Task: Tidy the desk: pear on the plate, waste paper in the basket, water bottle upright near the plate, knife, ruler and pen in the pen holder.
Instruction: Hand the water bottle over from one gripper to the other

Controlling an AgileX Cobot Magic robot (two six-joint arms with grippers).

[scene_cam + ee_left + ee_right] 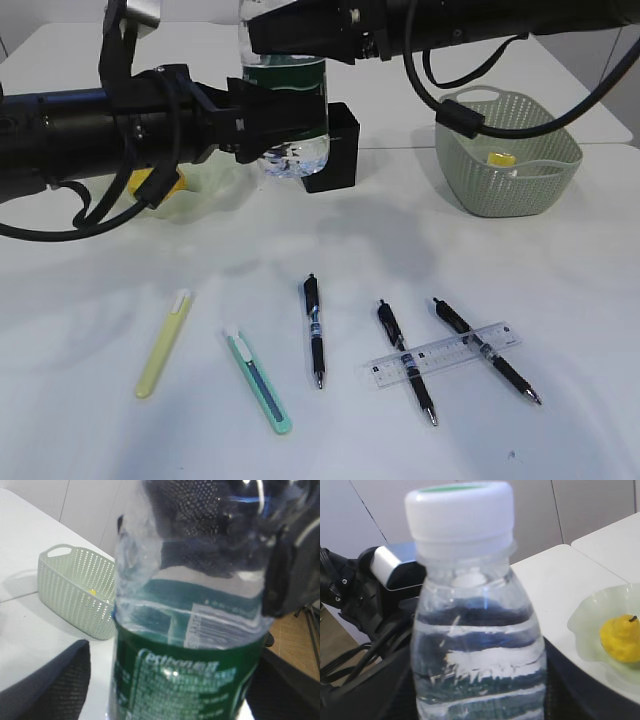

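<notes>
While my right end effector (300, 60) grips the upright water bottle (290, 120) above the bench (330, 250), my left end effector (275, 125) brackets it, jaws spread wide.

Pale panelled wall (600, 510), wood floor (295, 640).

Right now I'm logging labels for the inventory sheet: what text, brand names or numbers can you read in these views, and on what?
Water bottle dark green label: white lettering and a barcode strip, too blurred to read.
Clear ruler lying across two black pens: fine black markings, too small to read.
Middle black pen: a small pale label, unreadable.
Basket, plate, pen holder: no text visible.
</notes>
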